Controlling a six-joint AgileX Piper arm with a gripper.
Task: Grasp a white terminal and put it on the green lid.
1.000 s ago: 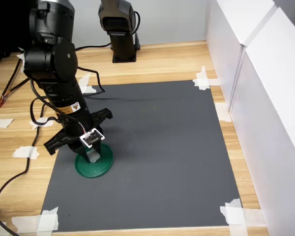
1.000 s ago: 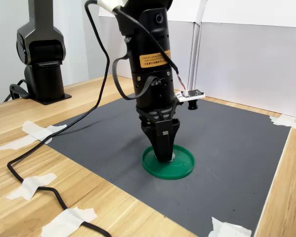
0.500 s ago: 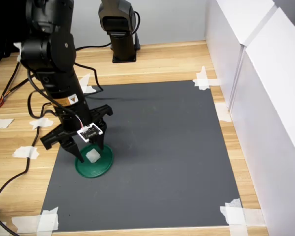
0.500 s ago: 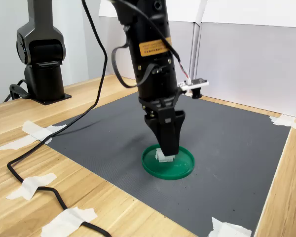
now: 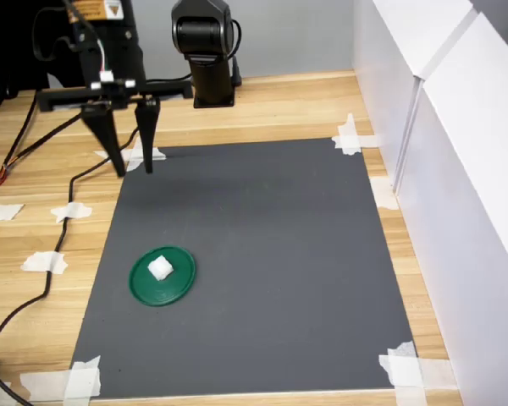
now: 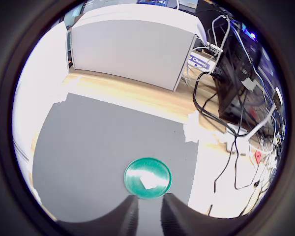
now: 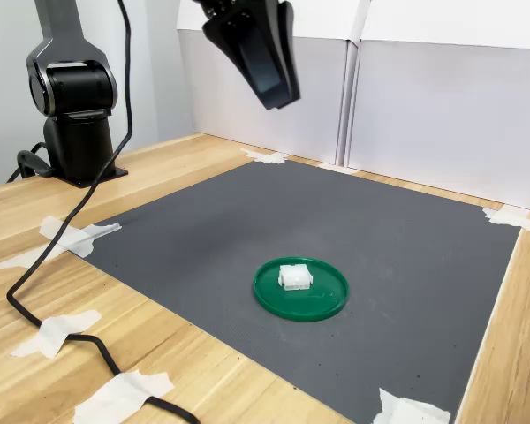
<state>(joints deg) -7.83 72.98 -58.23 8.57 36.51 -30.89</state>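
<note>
The white terminal point(image 5: 160, 267) rests on the green lid point(image 5: 176, 288), a little off its centre. The lid lies flat on the dark grey mat near the first exterior view's lower left. In the second exterior view the white terminal point(image 7: 295, 276) sits free on the green lid point(image 7: 325, 296). My gripper point(image 5: 135, 171) hangs open and empty high above the mat's far corner, well away from the lid. The second exterior view shows the gripper point(image 7: 278, 101) near the upper edge. The wrist view looks down on the lid point(image 6: 160, 171) and terminal point(image 6: 147, 182) beyond the parted fingers point(image 6: 129, 212).
The grey mat point(image 5: 271, 254) is taped to a wooden table point(image 5: 279, 101). A second black arm's base point(image 5: 208, 59) stands at the back. White panels point(image 5: 440, 169) wall the first exterior view's right side. Cables point(image 5: 51, 254) and tape scraps point(image 5: 44, 262) lie along the first exterior view's left.
The gripper opened and left the terminal on the lid, then rose and drew back toward the mat's far corner. Terminal and lid have stayed in place.
</note>
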